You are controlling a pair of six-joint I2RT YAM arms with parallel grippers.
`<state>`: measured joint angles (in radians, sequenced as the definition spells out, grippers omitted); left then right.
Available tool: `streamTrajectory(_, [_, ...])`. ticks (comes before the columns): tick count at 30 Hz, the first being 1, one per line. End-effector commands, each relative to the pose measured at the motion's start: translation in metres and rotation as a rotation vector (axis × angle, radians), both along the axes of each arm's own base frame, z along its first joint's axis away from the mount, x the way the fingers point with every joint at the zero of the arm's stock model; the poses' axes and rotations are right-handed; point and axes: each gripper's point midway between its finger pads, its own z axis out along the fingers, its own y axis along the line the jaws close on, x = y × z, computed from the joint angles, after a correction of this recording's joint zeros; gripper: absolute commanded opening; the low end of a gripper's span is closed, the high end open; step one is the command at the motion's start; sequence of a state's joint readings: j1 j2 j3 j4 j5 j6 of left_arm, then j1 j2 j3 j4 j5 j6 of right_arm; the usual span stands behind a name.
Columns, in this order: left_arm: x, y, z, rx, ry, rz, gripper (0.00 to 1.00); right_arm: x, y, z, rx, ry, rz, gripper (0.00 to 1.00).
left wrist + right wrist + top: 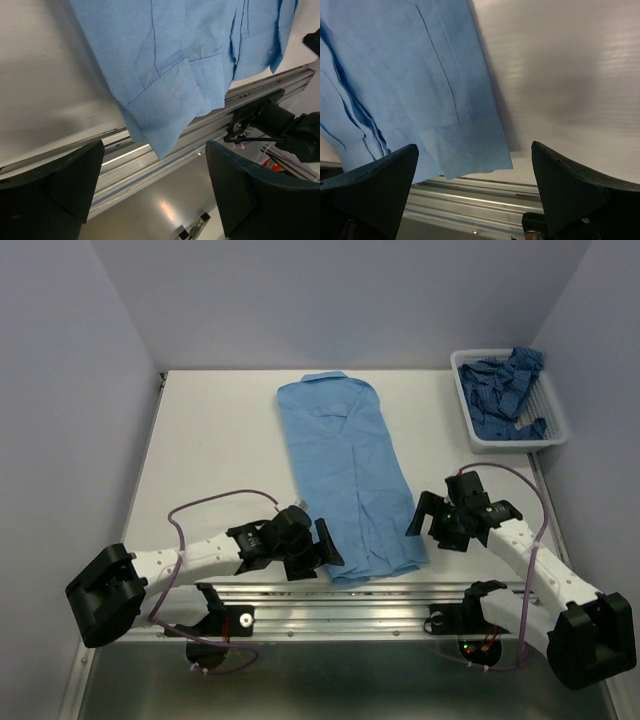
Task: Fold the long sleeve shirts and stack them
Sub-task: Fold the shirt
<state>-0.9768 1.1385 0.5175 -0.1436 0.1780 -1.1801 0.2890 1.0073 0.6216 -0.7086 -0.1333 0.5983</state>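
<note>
The light sky-blue shirt (pixel 350 472) lies flat and folded into a long strip down the middle of the table, collar at the far end, hem at the near edge. Its near corners show in the left wrist view (pixel 170 75) and the right wrist view (pixel 420 90), hanging slightly over the metal rail. My left gripper (pixel 322 548) is open and empty just left of the hem's near-left corner. My right gripper (pixel 428 518) is open and empty just right of the hem's near-right corner. The darker patterned blue shirt (pixel 505 390) lies crumpled in the basket.
A white mesh basket (pixel 556 410) stands at the far right of the table. A metal rail (pixel 360 595) runs along the near edge. Grey walls enclose the table on three sides.
</note>
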Motion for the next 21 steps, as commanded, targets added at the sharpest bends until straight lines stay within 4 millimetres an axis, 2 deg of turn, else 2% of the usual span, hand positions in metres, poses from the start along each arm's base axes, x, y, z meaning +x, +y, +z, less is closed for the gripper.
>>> streamTrajectory(1, [0.003,-0.022,0.003,-0.099,0.01,0.031,0.91,-0.027,0.018,-0.01,0.13,0.089,0.022,1.0])
streamTrajectory(2, [0.006,-0.025,0.002,-0.098,0.006,0.034,0.89,-0.025,0.023,-0.011,0.157,0.086,0.02,1.0])
streamTrajectory(3, [0.008,-0.028,0.003,-0.096,0.003,0.033,0.83,-0.029,0.025,-0.013,0.175,0.102,0.027,1.0])
streamTrajectory(4, [0.008,-0.03,0.002,-0.091,0.005,0.027,0.82,-0.031,0.025,-0.016,0.176,0.112,0.03,1.0])
streamTrajectory(7, [0.004,-0.031,-0.018,-0.029,0.039,0.003,0.74,-0.046,0.019,-0.03,0.147,0.169,0.03,1.0])
streamTrajectory(9, [0.0,-0.029,-0.026,-0.009,0.062,-0.002,0.65,-0.049,0.016,-0.035,0.128,0.179,0.022,0.98])
streamTrajectory(10, [-0.003,-0.027,-0.032,0.002,0.079,0.001,0.55,-0.047,0.016,-0.035,0.13,0.173,0.021,0.96])
streamTrajectory(11, [-0.005,-0.026,-0.037,0.014,0.091,-0.001,0.51,-0.046,0.017,-0.034,0.137,0.166,0.022,0.93])
streamTrajectory(12, [-0.005,-0.026,-0.038,0.017,0.093,0.001,0.49,-0.041,0.019,-0.034,0.147,0.151,0.009,0.84])
streamTrajectory(13, [-0.004,-0.026,-0.04,0.023,0.09,-0.001,0.42,-0.042,0.02,-0.038,0.154,0.159,0.007,0.77])
streamTrajectory(14, [-0.002,-0.027,-0.039,0.022,0.082,0.0,0.41,-0.042,0.022,-0.038,0.164,0.161,0.009,0.71])
streamTrajectory(15, [0.0,-0.029,-0.037,0.018,0.073,0.001,0.4,-0.044,0.026,-0.041,0.188,0.165,0.017,0.6])
streamTrajectory(17, [0.004,-0.032,-0.034,0.012,0.061,0.012,0.32,-0.045,0.029,-0.046,0.205,0.179,0.026,0.48])
streamTrajectory(19, [0.008,-0.037,-0.028,-0.001,0.048,0.01,0.27,-0.054,0.03,-0.054,0.213,0.218,0.039,0.43])
streamTrajectory(21, [0.008,-0.041,-0.025,-0.012,0.049,0.001,0.18,-0.057,0.03,-0.059,0.212,0.237,0.043,0.3])
